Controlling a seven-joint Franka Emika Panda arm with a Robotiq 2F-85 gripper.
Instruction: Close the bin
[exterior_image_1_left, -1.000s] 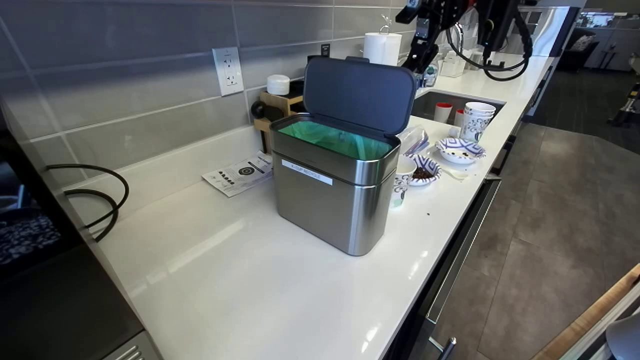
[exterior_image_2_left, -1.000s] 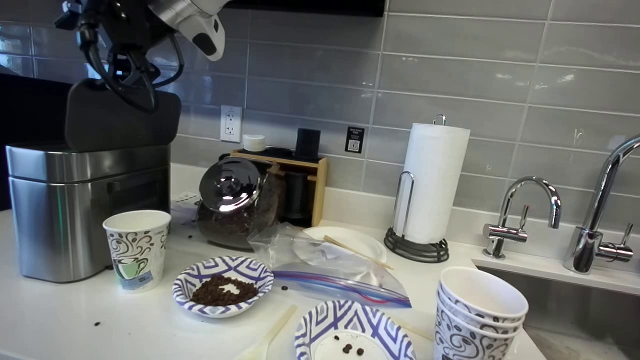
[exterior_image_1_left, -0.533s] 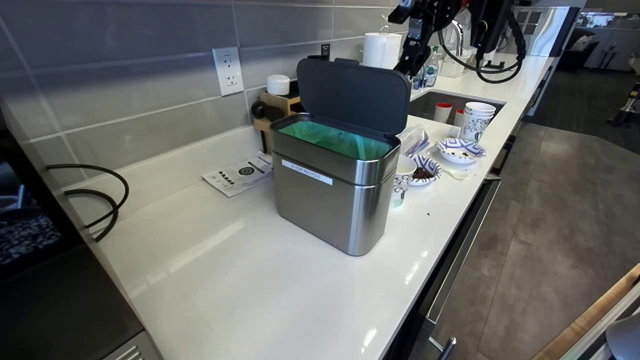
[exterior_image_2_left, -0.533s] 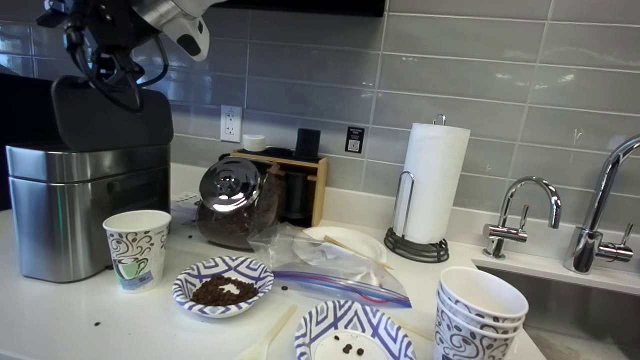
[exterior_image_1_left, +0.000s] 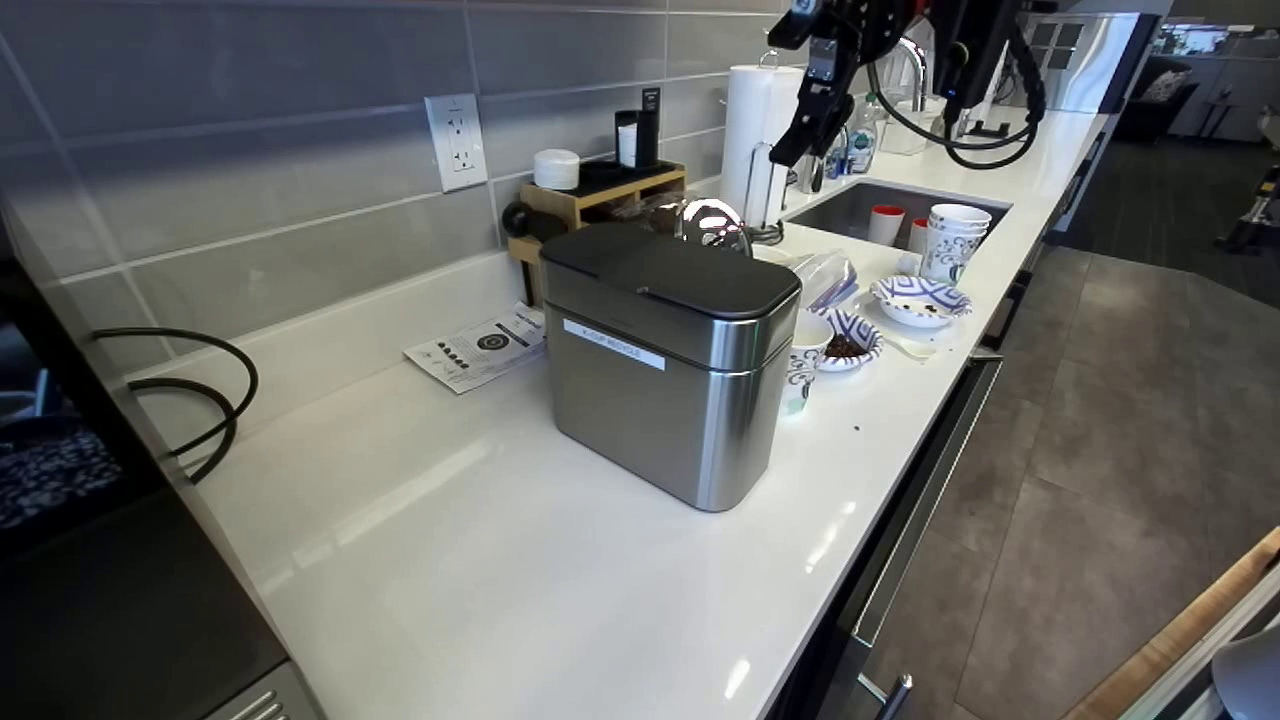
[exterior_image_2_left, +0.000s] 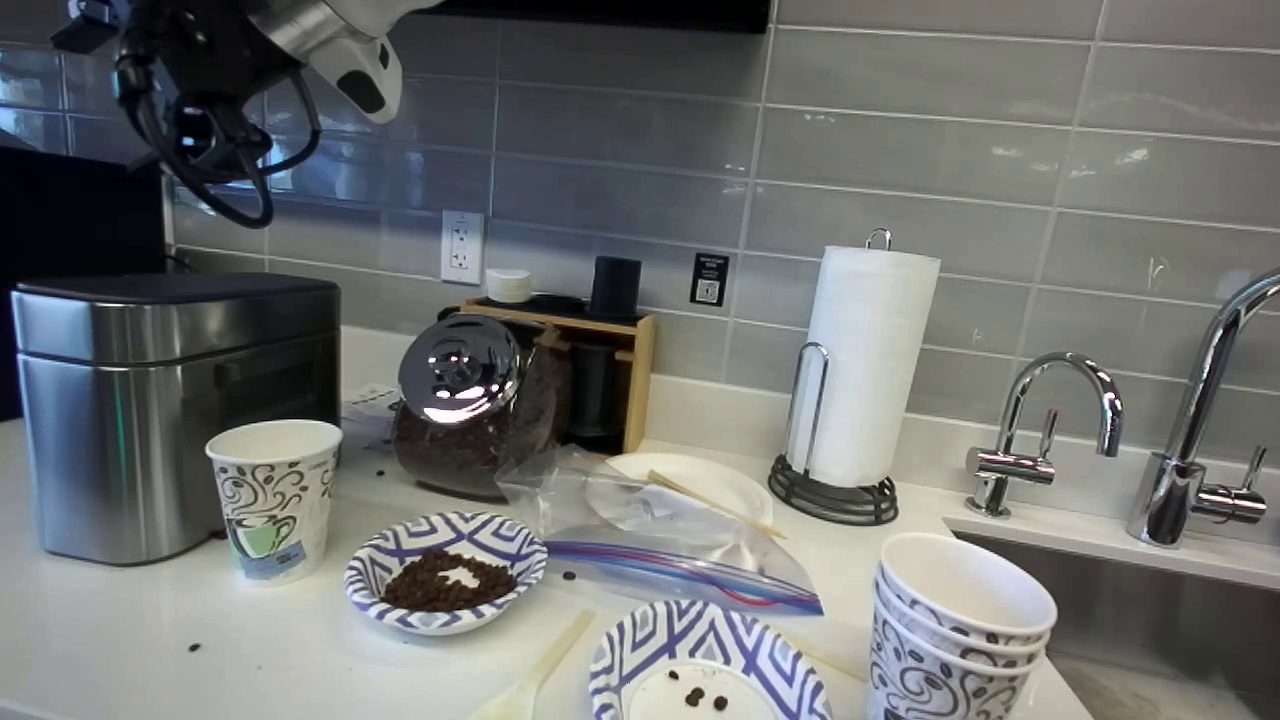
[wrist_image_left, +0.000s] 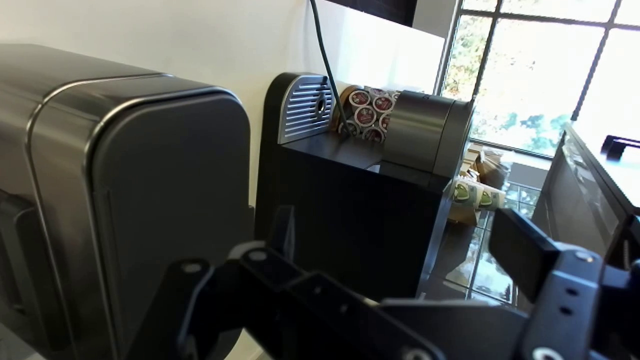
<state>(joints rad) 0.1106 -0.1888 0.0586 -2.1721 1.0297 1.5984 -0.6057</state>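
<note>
The bin (exterior_image_1_left: 650, 410) is a boxy brushed-steel container with a white label, standing on the counter. It also shows in an exterior view (exterior_image_2_left: 110, 450) and at the left of the wrist view (wrist_image_left: 60, 125). Its dark grey lid (exterior_image_1_left: 680, 268) lies flat and shut on the rim, and the green liner is hidden. The lid also faces me in the wrist view (wrist_image_left: 175, 200). My gripper (wrist_image_left: 397, 232) is open with its fingers wide apart and nothing between them. In an exterior view my gripper (exterior_image_1_left: 785, 95) hangs above and beyond the bin, apart from the lid.
A paper cup (exterior_image_2_left: 275, 500) stands close beside the bin. Patterned bowls (exterior_image_2_left: 445, 575), a plastic bag (exterior_image_2_left: 670, 540), a glass jar (exterior_image_2_left: 480, 410) and a paper towel roll (exterior_image_2_left: 865, 365) are farther along. A black appliance (wrist_image_left: 350, 220) shows in the wrist view.
The lid has swung from upright to flat on the bin. My gripper has moved slightly toward the bin's side, and the lid is no longer in front of it.
</note>
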